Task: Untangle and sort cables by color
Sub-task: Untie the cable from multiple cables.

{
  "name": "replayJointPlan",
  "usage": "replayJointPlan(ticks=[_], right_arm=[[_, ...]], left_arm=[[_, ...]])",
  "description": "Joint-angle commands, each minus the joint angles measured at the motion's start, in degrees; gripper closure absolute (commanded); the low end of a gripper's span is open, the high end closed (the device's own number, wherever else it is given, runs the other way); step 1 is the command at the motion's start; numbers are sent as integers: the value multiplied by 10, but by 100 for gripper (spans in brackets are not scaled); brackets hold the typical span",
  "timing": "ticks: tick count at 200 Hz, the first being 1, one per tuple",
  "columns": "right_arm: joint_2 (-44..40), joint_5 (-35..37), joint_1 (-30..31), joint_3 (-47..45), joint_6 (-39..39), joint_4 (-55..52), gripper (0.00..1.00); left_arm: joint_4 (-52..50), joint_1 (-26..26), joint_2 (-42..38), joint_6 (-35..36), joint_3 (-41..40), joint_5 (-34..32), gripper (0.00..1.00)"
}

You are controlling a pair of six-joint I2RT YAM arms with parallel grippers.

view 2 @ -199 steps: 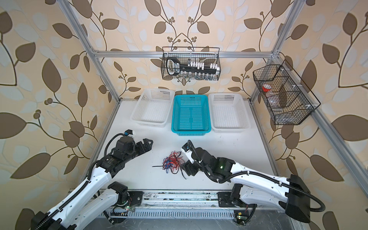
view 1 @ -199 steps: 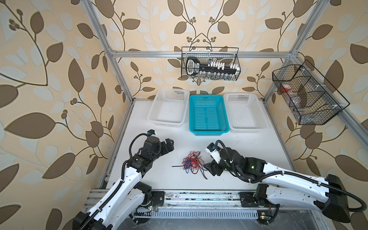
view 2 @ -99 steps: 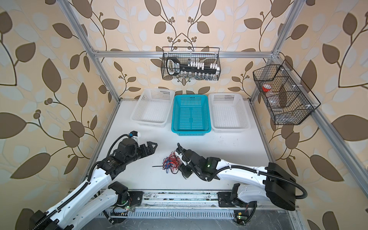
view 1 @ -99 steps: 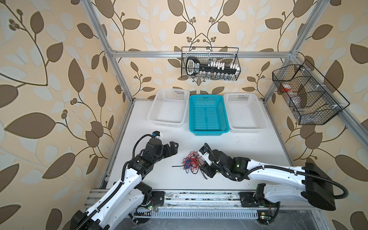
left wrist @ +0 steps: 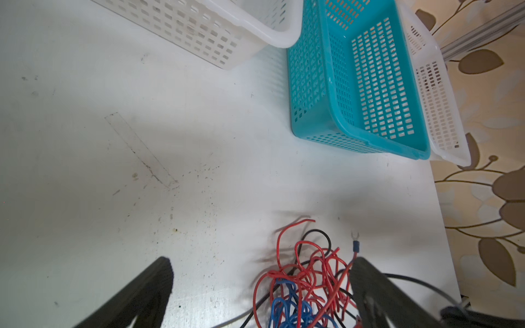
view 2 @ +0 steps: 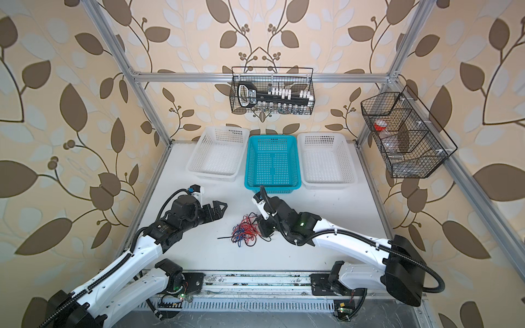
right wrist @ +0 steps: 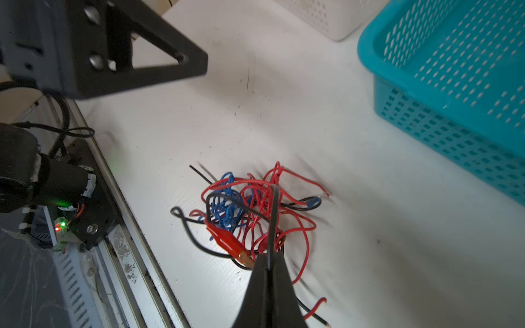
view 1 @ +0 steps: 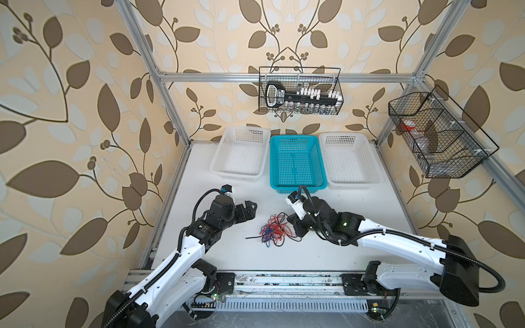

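Observation:
The cables (view 1: 273,231) (view 2: 245,230) lie in one tangle of red, blue and black wires on the white table, seen in both top views. My right gripper (view 1: 294,227) (right wrist: 268,257) sits at the tangle's right edge, shut on a black cable (right wrist: 273,215) that runs out from between its closed fingertips. A red alligator clip (right wrist: 224,237) lies just beside them. My left gripper (view 1: 250,210) (left wrist: 261,264) hovers left of the tangle, open and holding nothing. In the left wrist view the cables (left wrist: 306,278) lie near one of its fingers (left wrist: 369,284).
Three baskets stand in a row at the back: white (view 1: 216,164), blue (view 1: 298,186), white (view 1: 352,181), all without cables. Black wire baskets hang on the back wall (view 1: 299,91) and right frame (view 1: 437,133). A metal rail (view 1: 284,279) borders the table's front.
The right gripper has reached into the tangle's right edge and shut on a black cable. The left arm has moved forward, closer to the tangle, staying open.

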Motion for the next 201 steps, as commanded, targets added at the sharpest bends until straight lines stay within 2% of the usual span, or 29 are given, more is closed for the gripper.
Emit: replayJointPlan(ticks=[1, 36, 59, 84, 103, 124, 167, 201], right_arm=[[-35, -21, -23, 48, -36, -40, 100], [-60, -53, -47, 107, -62, -73, 100], [-62, -79, -48, 153, -82, -97, 100], [-62, -136, -42, 193, -102, -109, 100], [-57, -143, -35, 213, -108, -113, 100], [-52, -123, -31, 228, -109, -112, 100], [-51, -8, -33, 237, -120, -110, 100], [-52, -6, -53, 220, -123, -102, 100]], left_arm=[[29, -6, -2, 41, 35, 37, 1], [34, -7, -5, 58, 41, 62, 1], [44, -12, -2, 56, 40, 70, 1], [51, -19, -1, 57, 43, 75, 1], [60, -27, 0, 62, 45, 82, 1], [72, -43, 4, 60, 45, 66, 1], [100, -115, 9, 79, 37, 15, 1], [97, -149, -12, 89, 16, -29, 1]])
